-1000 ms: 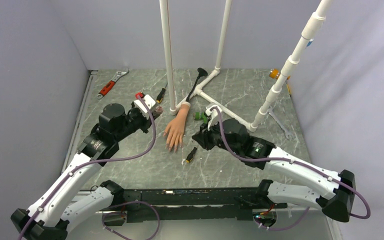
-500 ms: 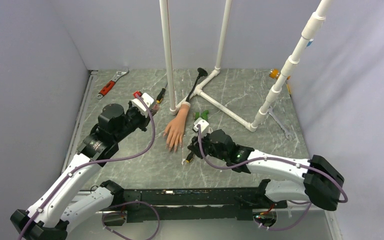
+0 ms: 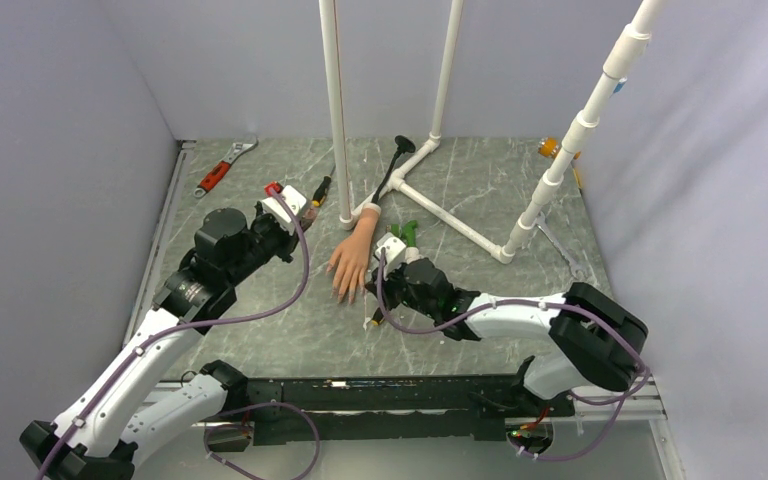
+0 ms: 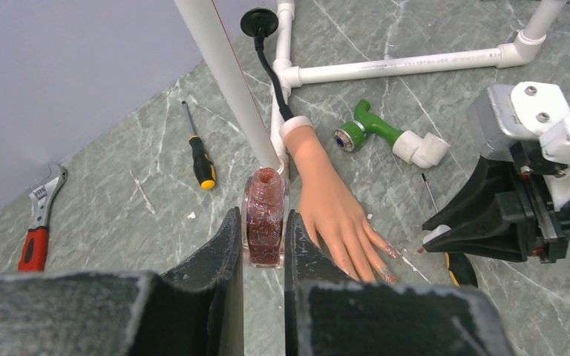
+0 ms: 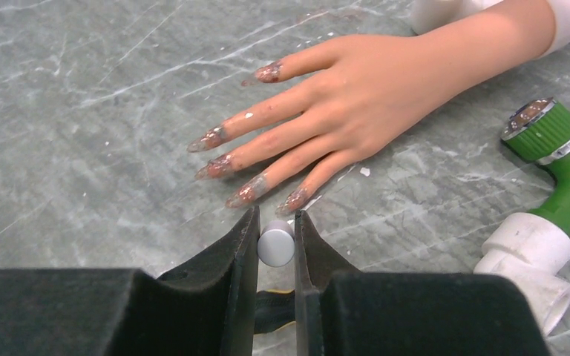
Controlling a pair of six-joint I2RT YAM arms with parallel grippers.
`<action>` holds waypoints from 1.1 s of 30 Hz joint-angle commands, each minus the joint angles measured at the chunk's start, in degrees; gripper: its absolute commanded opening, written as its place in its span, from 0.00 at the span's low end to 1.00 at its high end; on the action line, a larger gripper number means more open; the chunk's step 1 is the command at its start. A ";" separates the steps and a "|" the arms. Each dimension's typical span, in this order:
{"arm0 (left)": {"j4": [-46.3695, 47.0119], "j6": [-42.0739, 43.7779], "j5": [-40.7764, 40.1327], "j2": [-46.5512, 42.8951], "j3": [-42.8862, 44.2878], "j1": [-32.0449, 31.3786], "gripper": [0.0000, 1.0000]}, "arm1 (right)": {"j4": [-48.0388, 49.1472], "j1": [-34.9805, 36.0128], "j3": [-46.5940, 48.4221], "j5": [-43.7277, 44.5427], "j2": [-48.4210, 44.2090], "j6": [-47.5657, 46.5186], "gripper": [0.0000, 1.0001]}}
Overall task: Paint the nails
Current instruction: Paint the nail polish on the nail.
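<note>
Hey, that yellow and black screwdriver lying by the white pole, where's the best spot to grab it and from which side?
Take the screwdriver by its thick yellow-and-black handle, coming straight down from above with the jaws across its width. It lies flat on the table, clear of the pole, and the thin shaft would likely slip.

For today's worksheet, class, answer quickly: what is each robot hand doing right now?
Left hand: closed, holding the nail polish bottle.
Right hand: closed, holding a small grey cap.
</note>
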 commanded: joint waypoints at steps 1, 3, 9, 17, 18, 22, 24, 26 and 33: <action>1.67 -0.45 -0.72 -1.27 0.89 0.04 0.00 | 7.70 -1.44 1.50 2.07 2.13 2.00 0.00; 1.66 -0.40 -1.09 -1.46 0.86 0.02 0.00 | 8.39 -2.11 1.84 1.81 3.51 3.06 0.00; 1.74 -0.21 -1.59 -1.69 0.89 0.01 0.00 | 9.50 -4.22 3.64 -1.66 7.68 8.25 0.00; 1.64 -0.19 -1.56 -1.72 1.02 0.03 0.00 | 10.46 -4.44 5.39 -3.36 11.38 11.50 0.00; 1.65 -0.18 -1.47 -1.64 0.97 0.04 0.00 | 10.40 -4.53 5.72 -3.37 11.89 11.77 0.00; 1.50 -0.19 -1.60 -1.37 0.99 0.03 0.00 | 9.43 -4.44 6.61 -3.27 12.97 13.16 0.00; 1.51 -0.16 -1.63 -1.34 0.94 0.02 0.00 | 9.02 -4.42 6.52 -2.40 12.87 13.39 0.00; 1.58 -0.05 -1.69 -1.39 0.96 0.02 0.00 | 8.43 -4.42 6.30 -1.18 12.60 13.70 0.00; 1.69 0.03 -1.99 -1.49 0.90 0.00 0.00 | 7.85 -4.41 5.16 -0.05 11.61 14.21 0.00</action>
